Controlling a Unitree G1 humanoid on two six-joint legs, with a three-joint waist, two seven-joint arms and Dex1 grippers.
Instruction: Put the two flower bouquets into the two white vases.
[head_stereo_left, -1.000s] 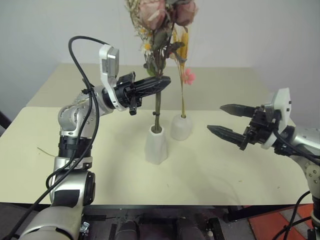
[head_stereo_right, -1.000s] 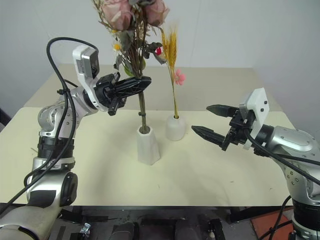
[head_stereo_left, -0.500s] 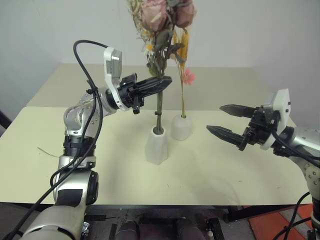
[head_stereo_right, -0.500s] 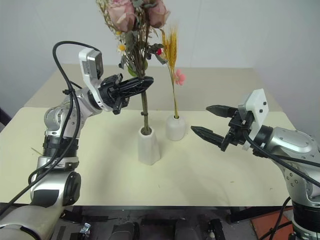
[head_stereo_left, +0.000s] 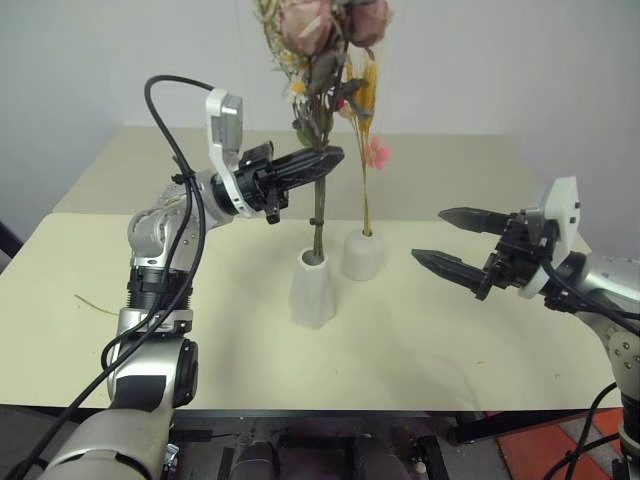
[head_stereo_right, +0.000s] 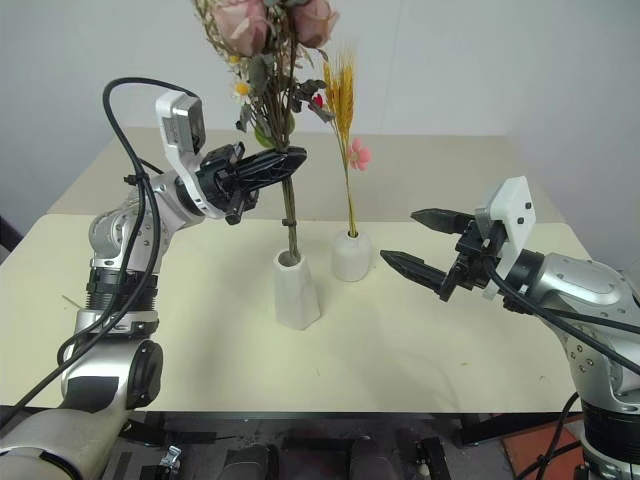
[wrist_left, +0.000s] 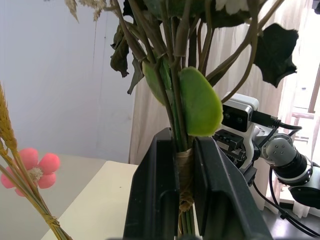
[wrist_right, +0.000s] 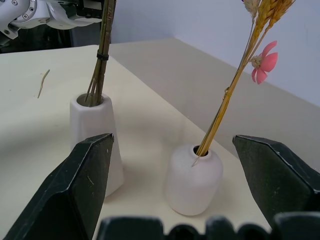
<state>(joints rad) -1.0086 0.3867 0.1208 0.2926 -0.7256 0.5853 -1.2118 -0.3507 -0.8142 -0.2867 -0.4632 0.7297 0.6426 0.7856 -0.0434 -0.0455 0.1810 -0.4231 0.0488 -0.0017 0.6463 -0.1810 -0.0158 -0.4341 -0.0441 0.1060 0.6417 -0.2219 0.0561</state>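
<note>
My left gripper (head_stereo_left: 326, 160) is shut on the tied stems of the pink rose bouquet (head_stereo_left: 322, 28), just under its leaves (wrist_left: 199, 102). The stems' lower ends (head_stereo_left: 317, 225) stand inside the mouth of the taller faceted white vase (head_stereo_left: 313, 291) at the table's middle. Right behind it is the rounded white vase (head_stereo_left: 362, 256), holding the slim bunch of yellow wheat stalks (head_stereo_left: 364, 95) with a pink bloom (head_stereo_left: 377, 152). My right gripper (head_stereo_left: 432, 235) hovers open to the right of both vases, level with them and pointing at them, with nothing between its fingers (wrist_right: 84, 195).
The cream table (head_stereo_left: 200, 330) is bare around the vases. A loose dry stalk (head_stereo_left: 92, 303) lies near its left edge. A pale wall (head_stereo_left: 520, 60) stands behind the table's far edge.
The left elbow has swung slightly inward while the gripper and the rose bouquet have stayed nearly in place, stems in the taller vase. The right arm has not moved.
</note>
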